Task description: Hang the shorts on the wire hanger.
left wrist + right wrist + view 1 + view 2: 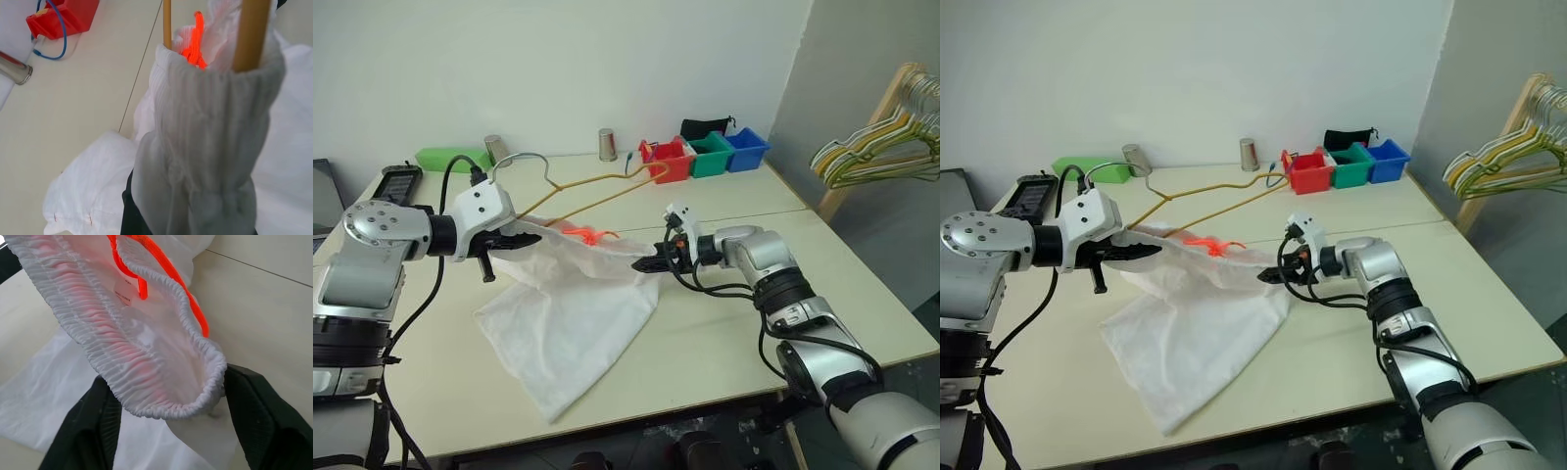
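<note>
Fabric of the large white thin shorts [570, 313] is stretched between the two arms above the pale wooden table [724, 338], the gathered elastic waistband lifted and the legs trailing down onto the tabletop. At the left end, the left gripper [512, 240] has its black fingers pressed together on the waistband and on the thin yellow-gold wire hanger [597, 196]; in the left wrist view two gold rods of the hanger run into the bunched waistband. The hanger slants back over the table, its silvery hook near the left gripper and its far end reaching toward a red plastic bin [672, 161]. An orange drawstring [590, 234] lies at the waist opening, between the grippers. At the right end, the right gripper [649, 263] stands with its fingers apart on either side of the waistband's edge, as the right wrist view shows; they are closing but do not pinch it yet. Green and blue bins sit beside the red one, and bunched hangers [876, 157] hang at the far right.
</note>
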Robot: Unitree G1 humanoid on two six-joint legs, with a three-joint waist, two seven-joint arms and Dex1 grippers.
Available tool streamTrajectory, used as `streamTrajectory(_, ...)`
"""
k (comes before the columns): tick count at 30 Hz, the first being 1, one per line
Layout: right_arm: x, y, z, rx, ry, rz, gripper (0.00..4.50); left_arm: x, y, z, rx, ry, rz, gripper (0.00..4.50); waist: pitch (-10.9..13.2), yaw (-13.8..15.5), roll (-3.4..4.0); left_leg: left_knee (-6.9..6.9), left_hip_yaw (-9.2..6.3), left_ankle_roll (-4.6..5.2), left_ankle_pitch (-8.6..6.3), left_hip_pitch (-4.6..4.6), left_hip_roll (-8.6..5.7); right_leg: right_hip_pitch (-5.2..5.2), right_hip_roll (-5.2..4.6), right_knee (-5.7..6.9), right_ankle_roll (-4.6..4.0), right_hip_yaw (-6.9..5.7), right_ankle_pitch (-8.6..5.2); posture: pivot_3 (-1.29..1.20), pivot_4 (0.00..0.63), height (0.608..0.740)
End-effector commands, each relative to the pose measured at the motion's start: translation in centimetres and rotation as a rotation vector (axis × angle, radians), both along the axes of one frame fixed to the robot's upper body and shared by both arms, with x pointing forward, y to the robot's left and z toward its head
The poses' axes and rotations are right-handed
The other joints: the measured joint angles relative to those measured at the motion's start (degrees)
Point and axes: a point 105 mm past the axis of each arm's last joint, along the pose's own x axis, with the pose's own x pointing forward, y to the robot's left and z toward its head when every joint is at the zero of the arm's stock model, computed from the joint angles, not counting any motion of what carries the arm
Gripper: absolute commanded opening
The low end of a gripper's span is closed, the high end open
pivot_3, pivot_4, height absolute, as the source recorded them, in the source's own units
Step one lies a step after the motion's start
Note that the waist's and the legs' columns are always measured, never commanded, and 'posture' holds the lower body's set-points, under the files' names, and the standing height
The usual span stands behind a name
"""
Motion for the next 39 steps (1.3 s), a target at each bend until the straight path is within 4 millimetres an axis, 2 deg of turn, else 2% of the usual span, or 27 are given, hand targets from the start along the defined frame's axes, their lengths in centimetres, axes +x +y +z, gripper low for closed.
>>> streamTrajectory(1,0.2,-0.2,1.7,0.032,-0.049,0.015,2.03,0.0,0.2,2.0,0.001,-0.075,0.006,0.0,0.0,0.1,0.0,0.0,0.0,0.0,0.0,0.0,0.0,0.0,0.0,0.0,0.0,0.01,0.0,0.07,0.0,0.74)
streamTrajectory(9,0.1,-1.0,1.6,-0.014,-0.112,0.015,0.07,0.3,0.1,2.0,0.002,-0.076,0.009,0.0,0.0,0.1,0.0,0.0,0.01,0.0,0.0,0.0,0.01,-0.01,0.0,0.01,0.0,0.0,0.0,0.06,0.0,0.74)
streamTrajectory(14,0.4,-1.9,1.6,-0.112,-0.24,0.003,0.07,-0.1,-0.4,1.7,-0.025,-0.033,-0.017,0.0,0.0,0.0,0.0,0.0,0.02,0.0,0.0,0.0,0.0,0.0,0.0,-0.01,0.0,0.01,0.0,0.05,0.0,0.74)
streamTrajectory(18,1.0,-3.1,2.2,-0.208,-0.373,-0.014,0.07,-2.4,-1.1,0.5,-0.048,0.126,-0.098,0.0,0.0,-0.1,0.01,0.0,0.03,0.0,0.0,-0.01,0.0,-0.01,0.0,-0.01,0.0,0.01,0.0,0.03,0.0,0.74)
streamTrajectory(22,1.1,-4.1,2.9,-0.247,-0.43,-0.006,0.07,-3.5,0.0,-1.3,0.071,0.199,-0.104,0.0,0.0,-0.3,0.01,-0.01,0.07,0.0,0.0,0.0,0.03,-0.01,0.01,-0.04,0.0,0.04,-0.01,0.02,0.0,0.74)
streamTrajectory(30,-0.3,-4.4,4.9,-0.283,-0.536,0.053,0.07,-2.5,1.2,-2.3,0.14,0.193,-0.065,0.0,0.0,0.1,0.02,-0.01,0.06,0.0,0.0,0.0,0.03,0.01,0.05,-0.07,0.01,0.02,-0.02,0.01,0.0,0.74)
streamTrajectory(35,-1.1,-4.6,5.1,-0.302,-0.555,0.073,0.07,-2.0,0.5,-1.9,0.09,0.179,-0.066,0.0,0.0,0.0,0.02,-0.01,0.08,0.01,0.0,0.0,0.04,0.01,0.05,-0.08,0.01,0.03,-0.02,-0.01,0.0,0.74)
streamTrajectory(39,-1.0,-4.8,5.1,-0.313,-0.561,0.065,0.07,-2.5,1.1,-2.9,0.167,0.209,-0.091,0.0,0.0,-0.1,0.03,-0.01,0.09,0.01,0.0,0.01,0.04,0.01,0.05,-0.07,0.01,0.04,-0.02,-0.01,0.0,0.74)
